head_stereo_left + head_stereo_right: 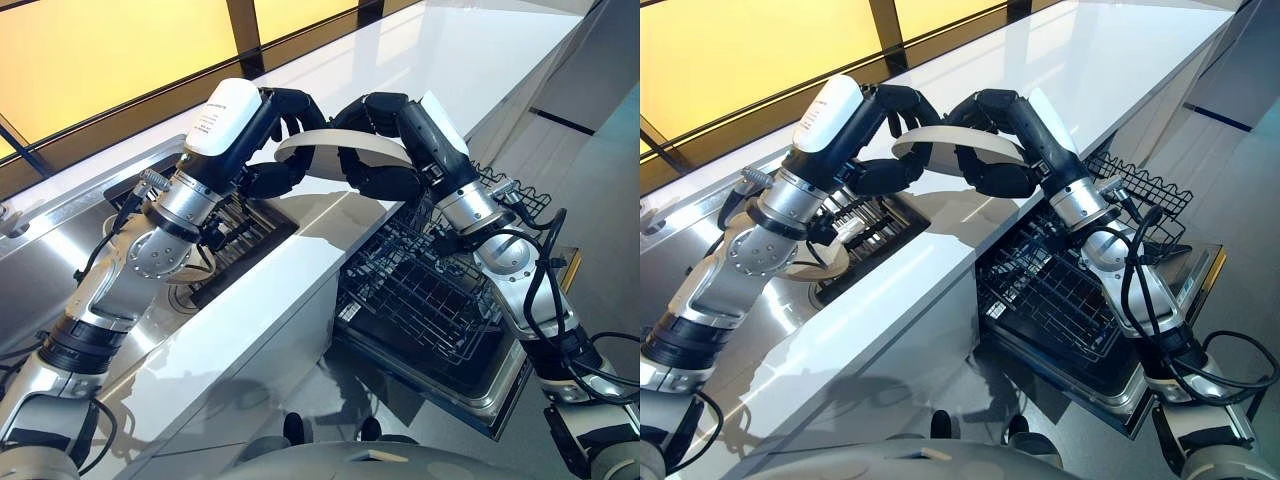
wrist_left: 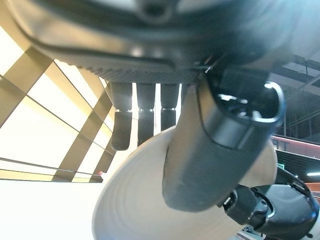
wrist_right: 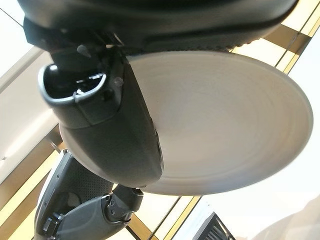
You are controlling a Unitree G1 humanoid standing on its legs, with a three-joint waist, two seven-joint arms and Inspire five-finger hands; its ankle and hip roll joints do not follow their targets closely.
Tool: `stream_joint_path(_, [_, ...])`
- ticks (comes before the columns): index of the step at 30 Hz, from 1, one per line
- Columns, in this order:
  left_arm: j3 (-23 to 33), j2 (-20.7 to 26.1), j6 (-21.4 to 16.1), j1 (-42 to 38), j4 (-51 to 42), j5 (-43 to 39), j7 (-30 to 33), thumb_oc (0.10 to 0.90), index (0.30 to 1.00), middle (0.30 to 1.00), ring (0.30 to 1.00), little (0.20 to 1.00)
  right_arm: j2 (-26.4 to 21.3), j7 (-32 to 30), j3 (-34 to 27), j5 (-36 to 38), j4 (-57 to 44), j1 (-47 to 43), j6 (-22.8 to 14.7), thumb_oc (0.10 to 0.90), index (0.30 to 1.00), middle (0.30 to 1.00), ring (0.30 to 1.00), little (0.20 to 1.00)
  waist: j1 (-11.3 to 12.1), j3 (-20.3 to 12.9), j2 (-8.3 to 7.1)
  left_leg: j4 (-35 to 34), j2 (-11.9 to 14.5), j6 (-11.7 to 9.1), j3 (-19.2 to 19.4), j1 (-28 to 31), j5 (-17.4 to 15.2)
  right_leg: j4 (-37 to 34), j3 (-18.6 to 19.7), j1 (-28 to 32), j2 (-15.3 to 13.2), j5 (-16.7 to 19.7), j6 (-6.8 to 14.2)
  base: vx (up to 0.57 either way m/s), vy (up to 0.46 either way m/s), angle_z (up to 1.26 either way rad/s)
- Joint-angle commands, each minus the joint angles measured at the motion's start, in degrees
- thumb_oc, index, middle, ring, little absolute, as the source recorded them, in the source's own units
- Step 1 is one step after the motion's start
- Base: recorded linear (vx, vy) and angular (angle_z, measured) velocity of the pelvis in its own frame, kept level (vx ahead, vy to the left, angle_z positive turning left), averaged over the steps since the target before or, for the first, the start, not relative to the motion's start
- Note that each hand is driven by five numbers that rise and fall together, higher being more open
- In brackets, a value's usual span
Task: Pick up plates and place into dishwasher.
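Observation:
A beige plate (image 1: 320, 138) hangs tilted above the white counter, held between both hands. My left hand (image 1: 265, 120) clasps its left rim, fingers curled over the top and the thumb (image 2: 210, 150) pressed on the underside (image 2: 135, 210). On the opposite rim my right hand (image 1: 385, 125) grips the same way, its thumb (image 3: 115, 135) lying across the plate's face (image 3: 230, 120). The open dishwasher's black wire rack (image 1: 440, 290) stands pulled out below and to the right of the hands.
The white counter (image 1: 400, 70) runs diagonally across the scene. A sink with a dark rack (image 1: 245, 235) lies under my left arm, and a second beige plate's rim (image 1: 820, 262) shows in it. The lowered dishwasher door (image 1: 500, 395) juts over the floor.

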Motion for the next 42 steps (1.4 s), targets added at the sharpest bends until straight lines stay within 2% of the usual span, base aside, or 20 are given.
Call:
stream_joint_path(1, [0.7,-0.9,-8.7,-9.9,-2.9,2.7,11.2,0.100,0.300,0.300,0.300,0.200,0.5,-4.4,-1.4,1.5,-0.9,-7.8,-2.8,0.100,0.300,0.300,0.300,0.200,1.0,-4.3,0.58,0.2,-2.8,0.7,0.9,3.0,-8.5,7.2,-0.9,-0.7,4.1,-8.8,0.4,0.00,0.000,0.00])
stream_joint_path(4, [3.0,-0.3,-10.8,-9.4,-3.5,8.7,19.6,0.100,0.300,0.300,0.300,0.200,0.3,-6.1,-2.8,1.1,0.2,-6.7,-2.7,0.100,0.300,0.300,0.300,0.200,1.0,-4.5,0.43,0.2,-2.8,0.5,0.8,2.8,-8.5,6.8,-1.0,-0.7,4.1,-8.7,0.4,0.00,0.000,0.00])
stream_joint_path(8, [5.9,0.8,-10.6,-8.5,-4.1,12.5,26.8,0.108,0.307,0.307,0.307,0.208,-1.2,-7.9,-4.5,-0.8,1.2,-5.1,-2.1,0.100,0.300,0.300,0.300,0.200,0.9,-4.8,0.34,0.1,-2.8,0.3,1.1,2.7,-8.6,6.1,-1.1,-0.6,4.1,-8.4,0.3,0.00,0.000,0.00])
stream_joint_path(9, [6.5,1.2,-9.4,-8.3,-4.0,11.6,26.9,0.309,0.479,0.479,0.479,0.409,-1.7,-9.2,-5.1,-1.4,1.7,-4.9,-2.3,0.100,0.300,0.300,0.300,0.200,0.9,-4.9,0.35,0.1,-2.7,0.3,1.1,2.7,-8.6,5.9,-1.1,-0.6,4.1,-8.3,0.3,0.00,0.000,0.00])
stream_joint_path(10, [7.1,1.6,-7.9,-7.9,-3.7,10.0,26.5,0.800,0.900,0.900,0.900,0.900,-2.2,-10.8,-5.8,-1.5,2.3,-4.6,-2.3,0.100,0.300,0.300,0.300,0.200,0.9,-4.9,0.37,0.1,-2.7,0.2,1.1,2.6,-8.6,5.8,-1.1,-0.6,4.1,-8.2,0.4,0.00,0.000,0.00])
stream_joint_path(14, [10.0,3.8,-2.8,-5.5,-1.7,3.6,23.2,0.800,0.900,0.900,0.900,0.900,-4.2,-22.3,-11.0,-5.6,4.8,-3.0,-4.3,0.100,0.300,0.300,0.300,0.200,0.8,-4.9,0.59,0.1,-2.5,0.2,1.3,2.8,-8.7,5.9,-0.8,-0.6,4.4,-8.3,0.5,0.00,0.000,0.00])
stream_joint_path(17, [13.5,6.2,-0.9,-3.0,0.4,1.6,22.2,0.800,0.900,0.900,0.900,0.900,-5.1,-29.0,-15.9,-6.1,6.9,-1.1,-5.1,0.100,0.300,0.300,0.300,0.200,0.7,-4.6,0.90,0.2,-2.5,0.4,1.5,3.0,-8.8,5.8,-0.5,-0.4,4.5,-8.4,0.4,0.00,0.000,0.00])
stream_joint_path(20, [17.0,9.2,1.4,-0.2,2.9,0.8,21.7,0.800,0.900,0.900,0.900,0.900,-5.9,-34.2,-19.9,-5.4,10.2,1.4,-5.6,0.100,0.300,0.300,0.300,0.200,0.9,-4.4,1.22,0.3,-2.5,0.6,1.7,3.3,-9.0,5.9,-0.5,-0.3,4.5,-8.6,0.4,0.00,0.000,0.00])
stream_joint_path(23, [20.1,11.9,3.1,2.6,5.1,0.3,20.9,0.800,0.900,0.900,0.900,0.900,-7.4,-37.0,-22.9,-5.1,13.4,3.8,-4.1,0.100,0.300,0.300,0.300,0.200,1.0,-4.3,1.48,0.5,-2.6,0.8,1.7,3.5,-9.2,5.9,-0.6,0.0,4.5,-8.8,0.3,0.01,-0.016,0.03])
stream_joint_path(27, [23.4,14.5,4.2,6.5,8.0,0.6,19.5,0.800,0.900,0.900,0.900,0.900,-9.5,-38.0,-25.8,-3.3,18.2,6.9,-1.1,0.100,0.300,0.300,0.300,0.200,1.3,-4.1,1.76,0.6,-2.6,0.8,1.7,3.8,-9.4,6.1,-0.9,0.3,4.4,-9.1,0.2,0.01,-0.015,0.01])
stream_joint_path(32, [26.0,16.9,5.7,9.8,11.1,2.5,17.8,0.800,0.900,0.900,0.900,0.900,-10.1,-37.5,-27.3,-0.9,25.2,9.8,0.5,0.100,0.300,0.300,0.300,0.200,1.7,-3.8,2.11,1.2,-2.5,0.9,1.5,3.8,-9.7,6.9,-1.5,0.3,4.1,-9.7,0.2,0.03,-0.042,-0.01])
stream_joint_path(42, [28.2,23.8,7.8,12.1,16.0,2.8,15.8,0.800,0.900,0.900,0.900,0.900,-10.0,-32.2,-22.6,-0.6,33.8,11.1,2.7,0.100,0.300,0.300,0.300,0.200,2.9,-3.1,2.89,2.1,-2.1,0.7,0.9,3.6,-10.0,9.2,-4.2,0.1,3.0,-11.1,0.0,0.05,-0.043,0.10])
